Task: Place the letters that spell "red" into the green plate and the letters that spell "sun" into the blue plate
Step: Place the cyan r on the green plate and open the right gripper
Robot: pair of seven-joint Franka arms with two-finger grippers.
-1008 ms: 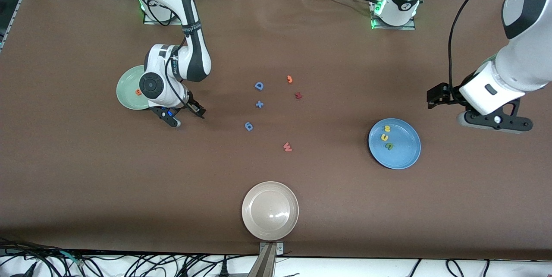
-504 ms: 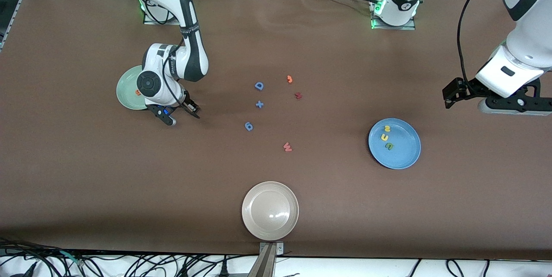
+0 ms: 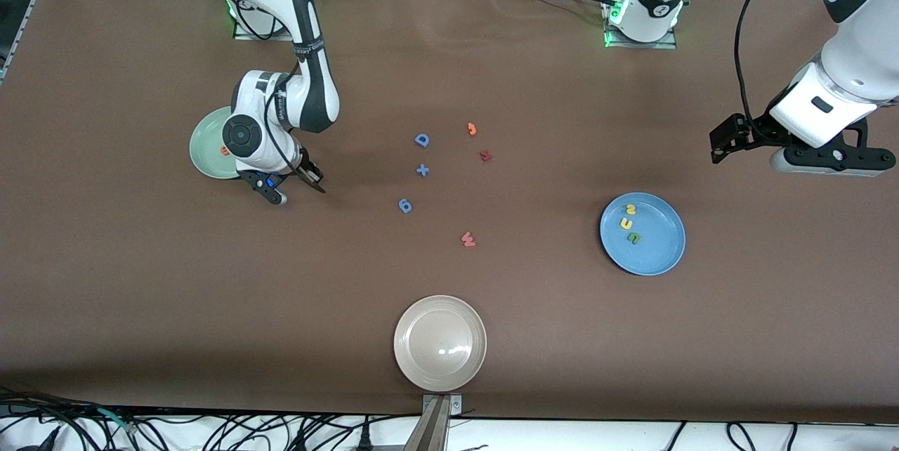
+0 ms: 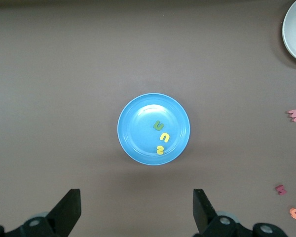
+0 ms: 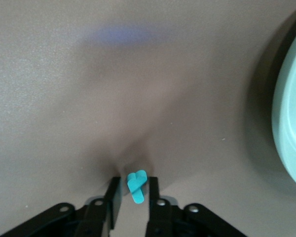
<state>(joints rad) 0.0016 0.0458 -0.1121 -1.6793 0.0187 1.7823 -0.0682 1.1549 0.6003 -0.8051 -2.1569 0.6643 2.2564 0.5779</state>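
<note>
Right gripper low at table – jaws pinching teal letter

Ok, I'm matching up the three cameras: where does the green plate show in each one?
Front view: the green plate lies at the right arm's end of the table, partly covered by that arm's wrist.
Left wrist view: not in it.
Right wrist view: only its rim shows, at the picture's edge.
Shared landmark: the brown table, in all three.

You have bare surface around the beige plate; the scattered letters crowd the middle.
</note>
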